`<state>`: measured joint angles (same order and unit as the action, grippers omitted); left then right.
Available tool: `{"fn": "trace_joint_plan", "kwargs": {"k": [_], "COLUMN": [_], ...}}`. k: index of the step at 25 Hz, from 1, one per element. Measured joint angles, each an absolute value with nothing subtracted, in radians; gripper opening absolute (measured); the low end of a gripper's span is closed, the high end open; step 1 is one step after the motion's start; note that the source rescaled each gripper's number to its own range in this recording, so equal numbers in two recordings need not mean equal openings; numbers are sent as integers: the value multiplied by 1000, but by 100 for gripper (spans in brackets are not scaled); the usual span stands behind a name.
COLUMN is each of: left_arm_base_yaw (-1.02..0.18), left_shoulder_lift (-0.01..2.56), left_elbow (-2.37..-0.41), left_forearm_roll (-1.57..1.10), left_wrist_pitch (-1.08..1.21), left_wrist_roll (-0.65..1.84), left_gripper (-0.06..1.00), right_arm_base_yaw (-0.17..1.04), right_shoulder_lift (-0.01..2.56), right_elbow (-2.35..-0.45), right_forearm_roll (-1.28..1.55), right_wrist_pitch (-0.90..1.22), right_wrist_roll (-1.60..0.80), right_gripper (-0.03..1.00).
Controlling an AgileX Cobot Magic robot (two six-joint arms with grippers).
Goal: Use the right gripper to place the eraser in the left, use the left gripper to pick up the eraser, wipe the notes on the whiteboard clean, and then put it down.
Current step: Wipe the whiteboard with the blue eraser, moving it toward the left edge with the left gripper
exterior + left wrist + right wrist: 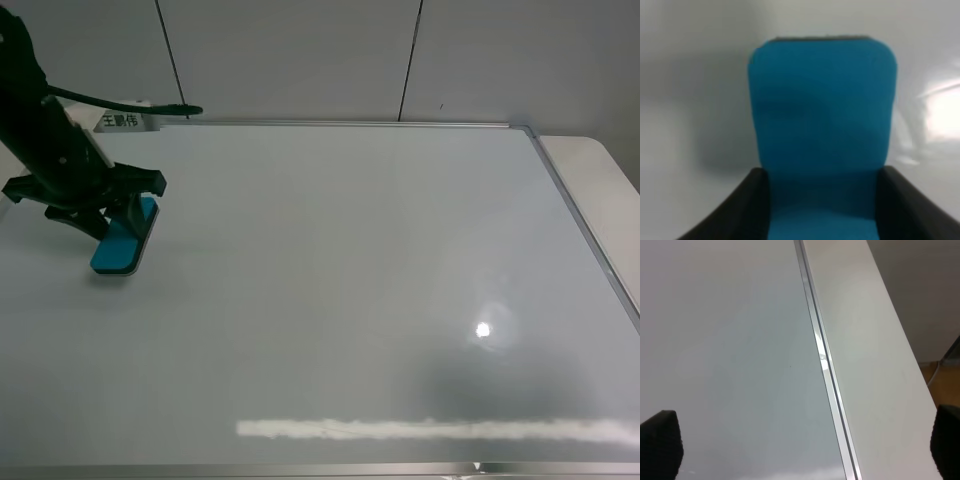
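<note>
Left tool [118, 215]: clenched on the eraser [125, 240], fingers [735, 210] pressed against both long sides. The eraser's far end extends beyond the fingertips and rests on the whiteboard [330, 290] directly below the tool. Board surface ahead of this tool reads clean. Right tool [800, 447]: released, fingers spread wide, grasping nothing, over the board's silver frame [822, 360], beside the bench [865, 355].

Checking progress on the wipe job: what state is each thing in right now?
eraser: held, resting on the board at its left side.
left pincer: shut on the eraser.
right pincer: open, empty, over the board's right frame.
whiteboard: lying flat, no red marks visible.
</note>
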<state>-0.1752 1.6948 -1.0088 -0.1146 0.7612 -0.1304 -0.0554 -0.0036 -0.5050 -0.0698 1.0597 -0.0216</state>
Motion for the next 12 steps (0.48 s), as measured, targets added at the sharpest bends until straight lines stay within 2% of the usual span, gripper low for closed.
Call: {"fn": "trace_joint_plan", "kwargs": {"k": [4, 12], "left_arm_base_yaw": [-108, -105], "left_shoulder_lift": [1705, 1706], "left_elbow": [-947, -943], "left_forearm_roll": [-55, -45], "left_wrist_pitch": [753, 739], "left_wrist_roll": [-131, -138], "left_gripper": [5, 5], "right_arm_base_yaw": [-55, -55], "right_shoulder_lift": [-4, -4], "right_elbow": [-505, -505], "right_forearm_roll": [-70, -70], "right_wrist_pitch": [1060, 1060], "right_wrist_roll": [-22, -22], "right_gripper": [100, 100]}}
